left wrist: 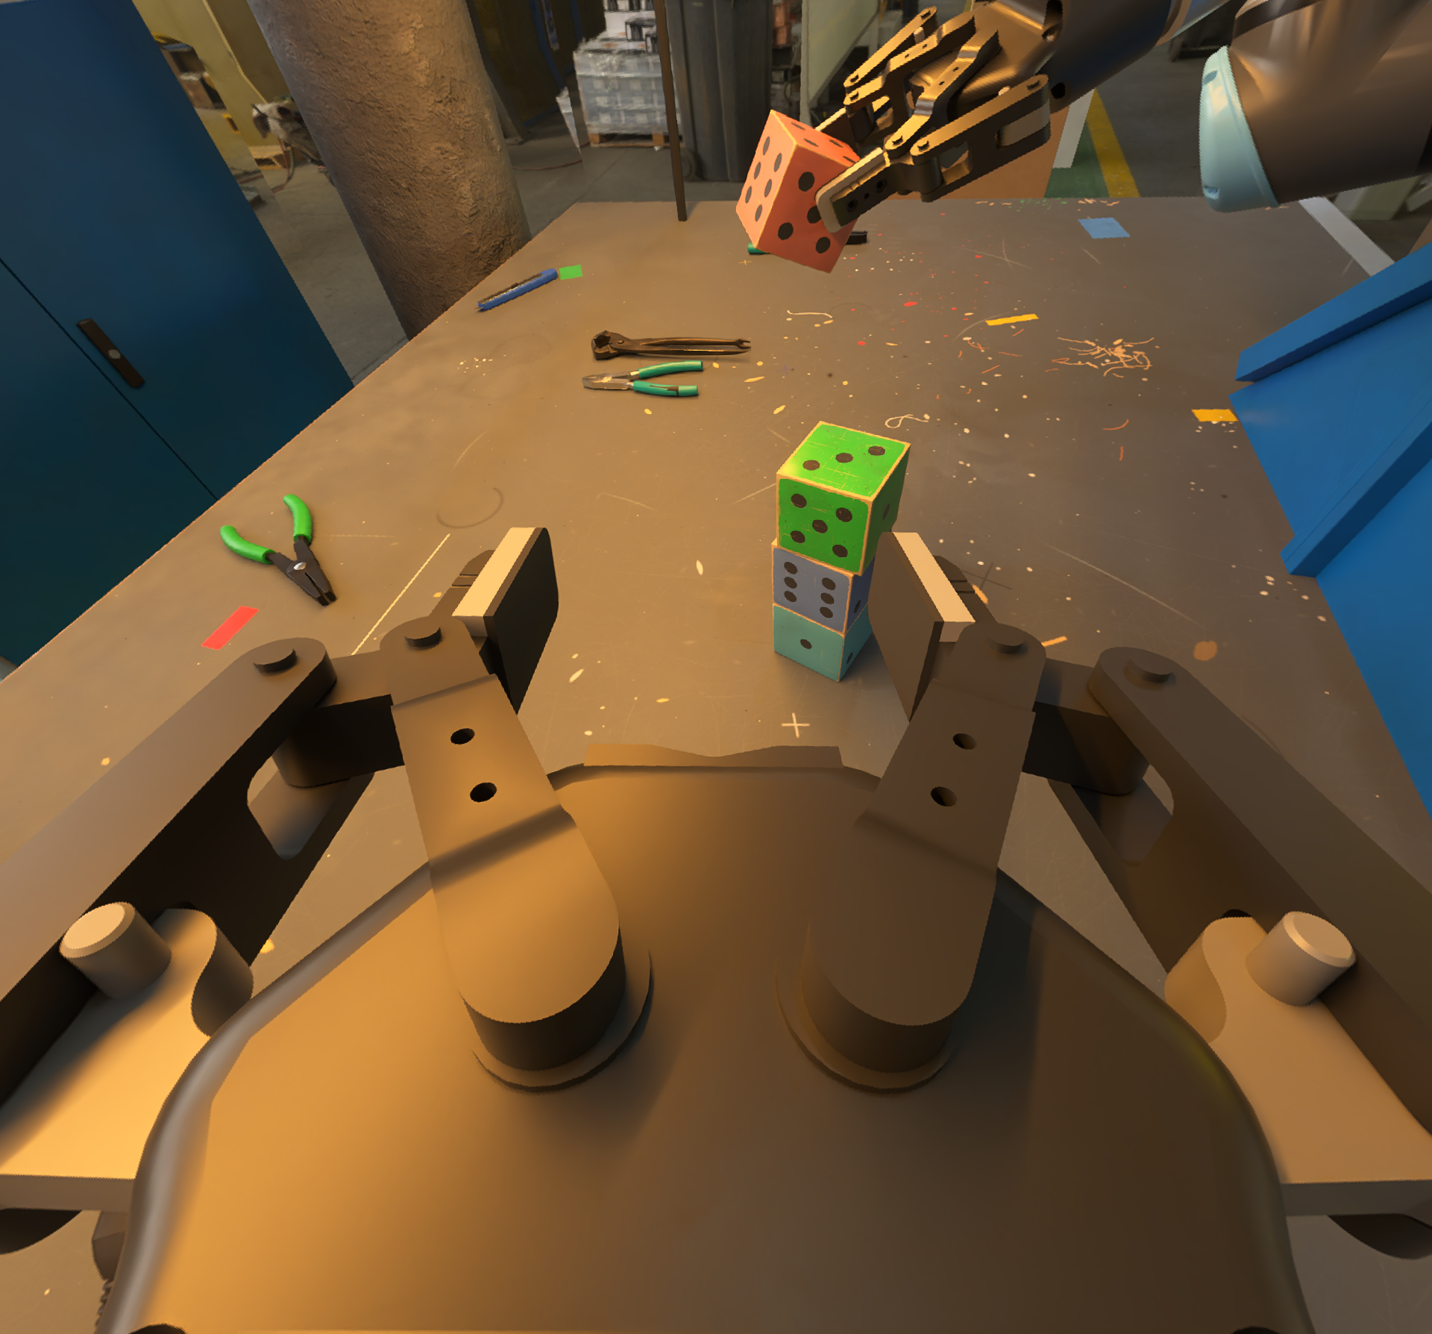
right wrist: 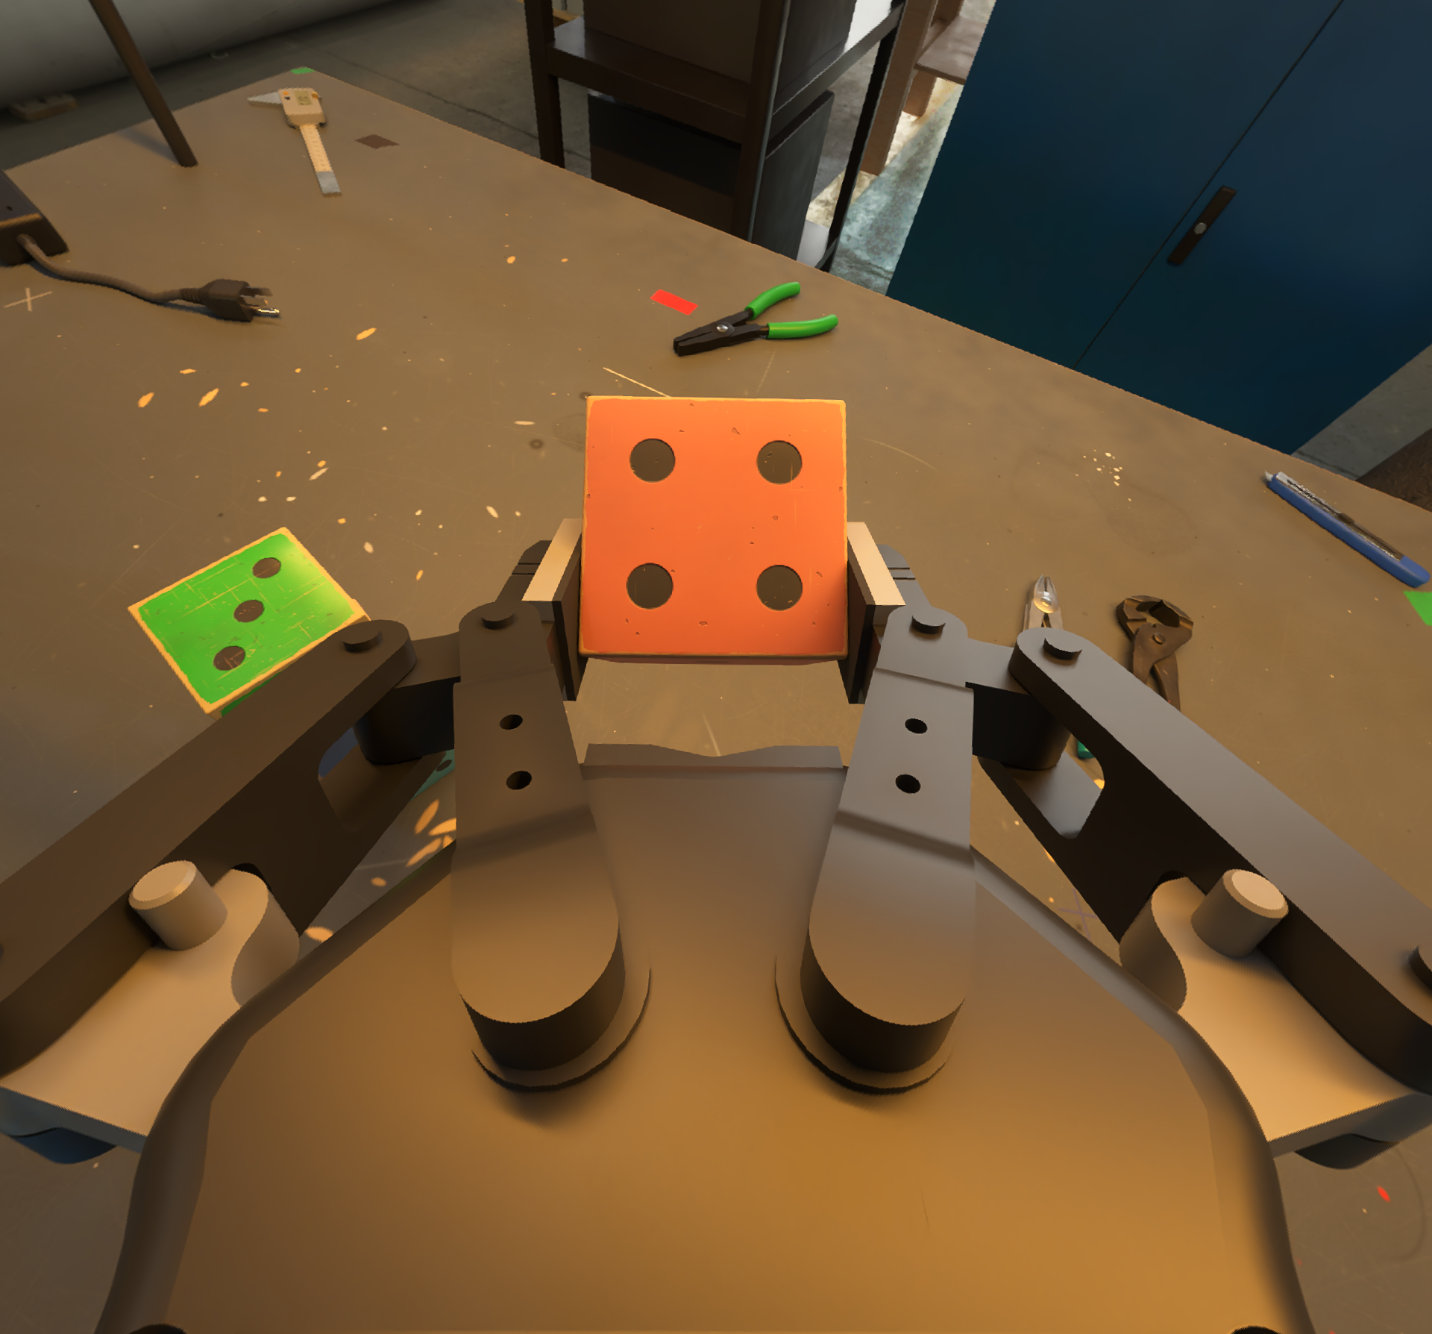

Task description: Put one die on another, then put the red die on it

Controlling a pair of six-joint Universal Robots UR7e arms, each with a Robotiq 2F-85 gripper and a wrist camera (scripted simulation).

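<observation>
Right gripper (right wrist: 713,591): closed on the red die (right wrist: 713,525), one pad flat against each side face; the four-pip face fills the middle of the right wrist view. In the left wrist view the same gripper (left wrist: 841,192) shows at upper right, holding the red die (left wrist: 790,192) tilted and well clear of the table (left wrist: 465,460).

Left gripper (left wrist: 717,584): jaws spread wide with nothing between them, lower middle of the left wrist view; its right finger sits just in front of the stack's lower dice, and contact cannot be told.

Stack: three dice, right of centre in the left wrist view: a teal die (left wrist: 814,642) on the table, a grey-blue die (left wrist: 814,587) on it, a green die (left wrist: 841,494) on top. The green one looks turned and shifted slightly off the one below.

Stack from the right wrist: only the green die's three-pip top (right wrist: 244,615) shows, at left-centre of the frame, partly behind the gripper linkage.

Done: the die-on-die step reads as finished, and the red die is lifted.

Left: carry the red die over the green top, level it, set it down and release. It is well apart from the stack, so this looks like the transfer stage.

Risk: a tall, slightly offset stack; a tilted or off-centre landing could likely topple it.

Bystanders: green-handled pliers (left wrist: 283,549), teal-handled pliers (left wrist: 643,378), black pincers (left wrist: 666,345) and a blue utility knife (left wrist: 518,287) lie on the table, away from the stack.
</observation>
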